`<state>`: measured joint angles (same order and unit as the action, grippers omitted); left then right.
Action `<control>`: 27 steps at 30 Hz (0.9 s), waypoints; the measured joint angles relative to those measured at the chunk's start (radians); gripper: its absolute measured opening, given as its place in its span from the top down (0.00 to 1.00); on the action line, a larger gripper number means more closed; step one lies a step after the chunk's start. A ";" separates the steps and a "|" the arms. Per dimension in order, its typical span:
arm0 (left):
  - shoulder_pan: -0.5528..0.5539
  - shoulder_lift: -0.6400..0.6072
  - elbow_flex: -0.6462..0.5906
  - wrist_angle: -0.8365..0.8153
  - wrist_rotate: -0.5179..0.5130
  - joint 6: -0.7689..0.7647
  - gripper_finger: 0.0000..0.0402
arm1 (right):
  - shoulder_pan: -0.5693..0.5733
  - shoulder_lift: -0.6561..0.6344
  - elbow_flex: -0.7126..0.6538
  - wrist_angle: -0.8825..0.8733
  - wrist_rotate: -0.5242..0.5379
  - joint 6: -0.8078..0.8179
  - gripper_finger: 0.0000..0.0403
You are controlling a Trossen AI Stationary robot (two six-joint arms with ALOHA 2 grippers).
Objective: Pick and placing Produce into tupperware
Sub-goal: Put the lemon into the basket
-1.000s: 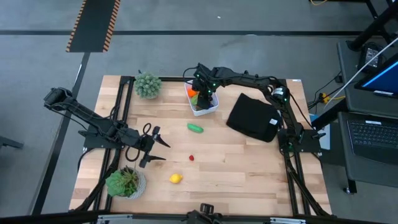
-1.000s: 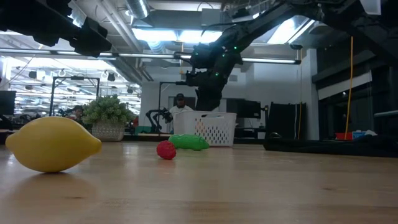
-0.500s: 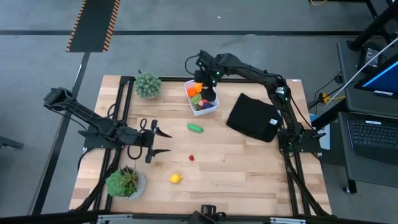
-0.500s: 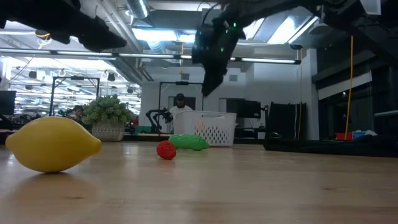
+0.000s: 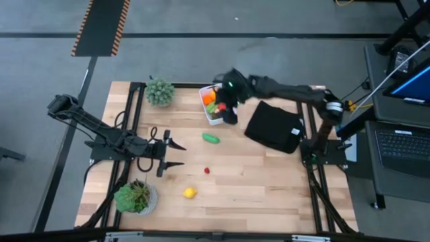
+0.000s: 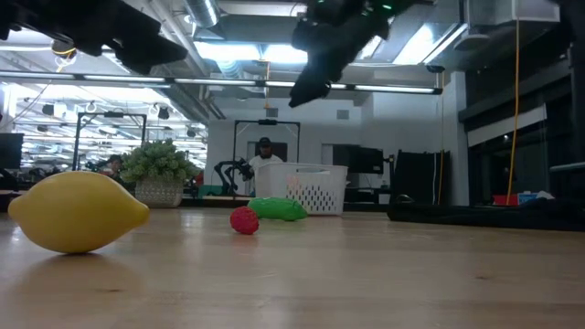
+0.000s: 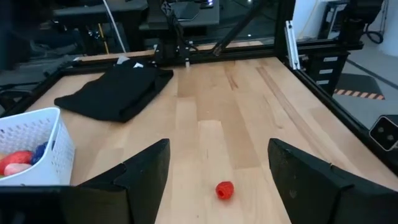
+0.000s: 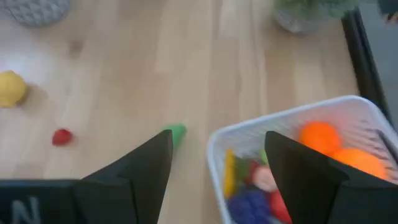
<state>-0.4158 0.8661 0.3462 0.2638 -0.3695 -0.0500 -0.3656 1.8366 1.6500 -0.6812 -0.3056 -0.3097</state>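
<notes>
The wooden desk point(image 5: 269, 181) is carrying everything, and a folded black cloth point(image 5: 272, 126) is lying just beside the right claw point(image 5: 227, 107), on its outer side. That right claw is hanging above the desk with its two fingers spread wide and nothing between them, right next to the white tub point(image 5: 213, 111). The tub is sitting just under and beside it, holding orange, red, yellow and dark produce. The left claw point(image 5: 169, 153) is hovering high over the desk, well apart from the tub, its fingers also standing wide and empty. A green vegetable point(image 5: 211, 138) is lying on the desk between the two claws, nearer the right one. A yellow lemon point(image 5: 190, 193) is resting near the left claw, and a small red berry point(image 5: 207, 171) is lying just ahead of the left claw's fingertips.
</notes>
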 joint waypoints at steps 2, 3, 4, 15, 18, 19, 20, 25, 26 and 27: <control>-0.005 0.000 0.000 0.000 0.001 -0.001 0.35 | 0.030 -0.081 -0.178 0.187 -0.002 0.052 0.36; -0.007 0.000 0.000 0.000 0.001 -0.001 0.35 | 0.046 -0.119 -0.265 0.273 -0.002 0.075 0.36; -0.010 0.000 0.000 0.000 0.001 -0.003 0.35 | 0.063 -0.157 -0.341 0.345 -0.002 0.094 0.36; -0.012 0.000 0.004 -0.011 0.073 -0.066 0.35 | 0.280 -0.494 -0.944 1.060 -0.006 0.227 0.36; -0.012 0.010 0.041 -0.055 0.072 -0.081 0.35 | 0.328 -0.496 -1.054 1.192 -0.002 0.227 0.36; -0.010 0.023 0.058 -0.072 0.072 -0.086 0.35 | 0.340 -0.496 -1.085 1.226 -0.002 0.227 0.36; -0.010 0.038 0.075 -0.094 0.072 -0.101 0.35 | 0.351 -0.496 -1.111 1.264 -0.002 0.229 0.36; -0.012 0.180 0.212 -0.264 0.073 -0.191 0.35 | 0.381 -0.496 -1.209 1.401 -0.002 0.275 0.36; -0.014 0.218 0.244 -0.309 0.073 -0.206 0.35 | 0.383 -0.496 -1.218 1.428 -0.001 0.275 0.36; -0.016 0.254 0.278 -0.347 0.073 -0.218 0.35 | 0.383 -0.496 -1.227 1.449 -0.001 0.275 0.36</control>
<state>-0.4317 1.1205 0.6241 -0.0835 -0.2964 -0.2679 0.0174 1.3403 0.4235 0.7681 -0.3065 -0.0346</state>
